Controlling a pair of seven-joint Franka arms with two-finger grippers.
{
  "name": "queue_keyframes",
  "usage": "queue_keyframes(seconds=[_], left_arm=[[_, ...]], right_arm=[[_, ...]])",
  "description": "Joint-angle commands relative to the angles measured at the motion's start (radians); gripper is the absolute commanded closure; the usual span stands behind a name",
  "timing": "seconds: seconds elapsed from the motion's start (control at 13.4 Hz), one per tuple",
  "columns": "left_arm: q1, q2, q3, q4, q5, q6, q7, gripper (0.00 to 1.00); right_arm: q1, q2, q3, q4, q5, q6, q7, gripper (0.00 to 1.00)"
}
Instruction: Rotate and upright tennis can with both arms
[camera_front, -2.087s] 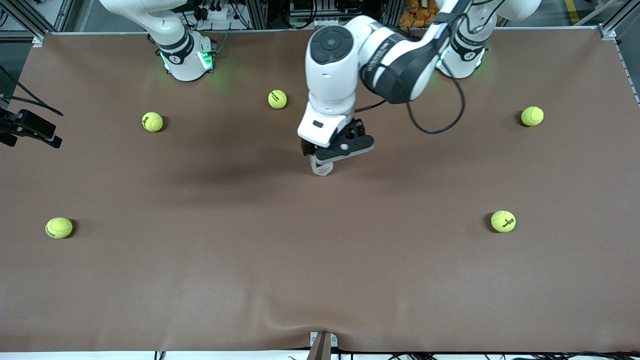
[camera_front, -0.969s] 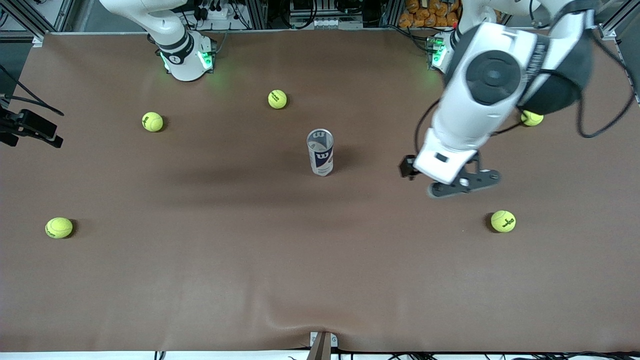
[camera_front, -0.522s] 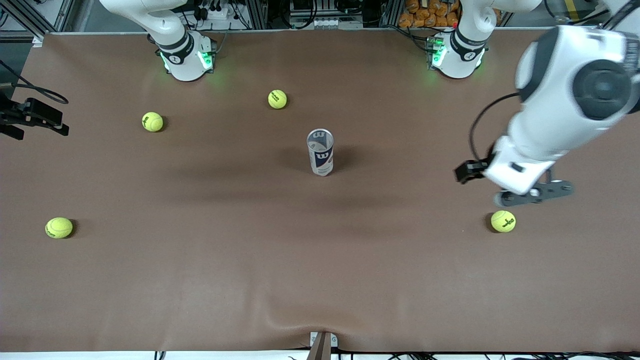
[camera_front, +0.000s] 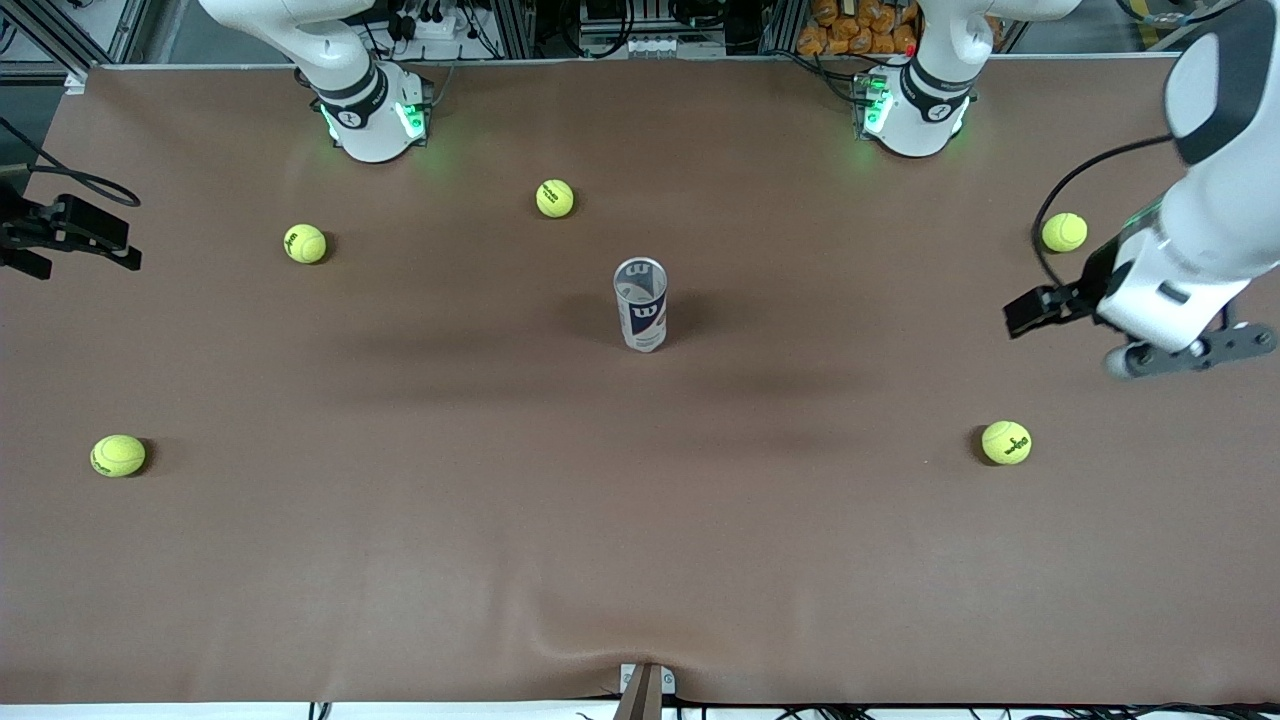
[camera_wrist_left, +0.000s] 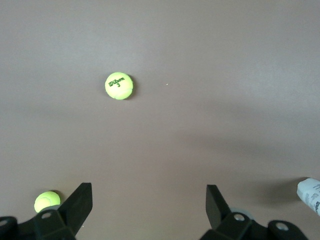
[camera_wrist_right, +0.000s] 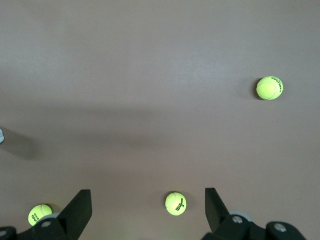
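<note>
Bare table (camera_front: 640, 520) around upright can (camera_front: 640, 304)

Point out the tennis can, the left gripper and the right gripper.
tennis can (camera_front: 641, 312): front view, on its navy label band.
left gripper (camera_wrist_left: 149, 207): left wrist view, midway between its open fingertips.
right gripper (camera_wrist_right: 148, 210): right wrist view, midway between its open fingertips.

The left claw (camera_wrist_left: 149, 212), spread wide, hangs over two tennis balls (camera_wrist_left: 119, 86).

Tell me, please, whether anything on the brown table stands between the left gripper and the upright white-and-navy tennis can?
Nothing visible does. The left gripper, open, hangs over the table toward the left arm's end; the slim white-and-navy tennis can stands upright mid-table, with bare brown surface between. The yellow-green tennis balls lie off that line.
</note>
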Motion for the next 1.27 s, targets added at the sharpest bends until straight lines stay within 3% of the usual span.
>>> queue_keyframes(seconds=[0.0, 0.3, 0.67, 1.19], left_arm=[[0.004, -0.181, -0.009, -0.217, 0.000, 0.077, 0.010, 0.00], [0.004, -0.327, -0.009, -0.328, 0.004, 0.077, 0.011, 0.00], [0.027, -0.234, -0.003, -0.210, 0.014, 0.073, 0.042, 0.00], [0.067, -0.186, -0.001, -0.149, 0.019, 0.069, 0.051, 0.00]], right_arm=[[0.000, -0.037, 0.004, -0.036, 0.018, 0.007, -0.008, 0.00], [0.003, -0.037, 0.004, -0.035, 0.017, 0.005, -0.006, 0.00], [0.003, -0.020, 0.004, -0.004, 0.007, 0.033, -0.011, 0.00], [-0.005, -0.018, 0.003, -0.002, 0.018, 0.034, -0.011, 0.00]])
